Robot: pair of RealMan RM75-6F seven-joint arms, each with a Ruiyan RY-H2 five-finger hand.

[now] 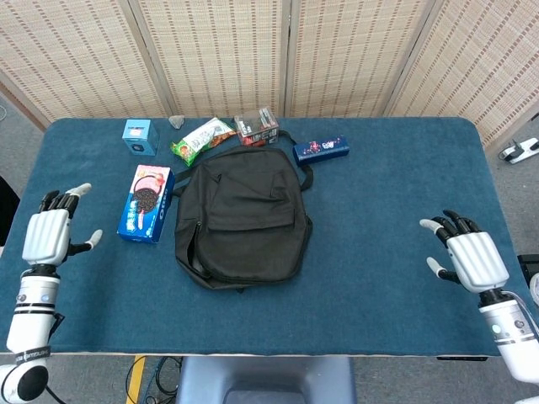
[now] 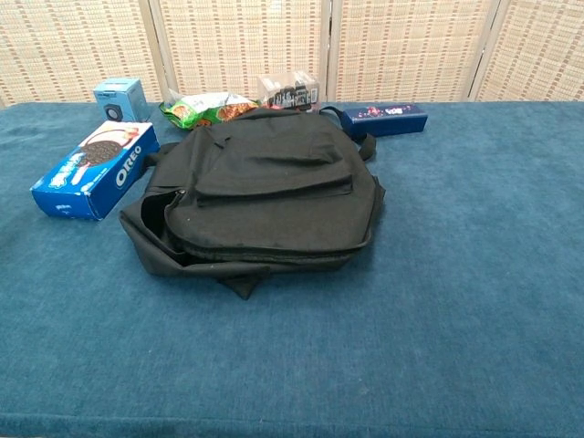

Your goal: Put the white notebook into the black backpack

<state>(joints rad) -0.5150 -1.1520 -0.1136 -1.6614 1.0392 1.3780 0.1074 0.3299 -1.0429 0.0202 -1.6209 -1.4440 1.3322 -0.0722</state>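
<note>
The black backpack (image 1: 242,216) lies flat in the middle of the blue table, its flap down; the chest view shows the backpack (image 2: 260,196) with its front opening slightly agape. No white notebook shows in either view. My left hand (image 1: 47,236) hovers at the table's left edge, fingers spread, holding nothing. Far to the right, my right hand (image 1: 473,258) is likewise spread and empty. Neither hand appears in the chest view.
An Oreo box (image 1: 145,203) lies just left of the backpack. Behind it stand a small blue box (image 1: 139,135), a green snack bag (image 1: 202,138), a clear box (image 1: 256,125) and a dark blue carton (image 1: 321,149). Woven screens close off the back.
</note>
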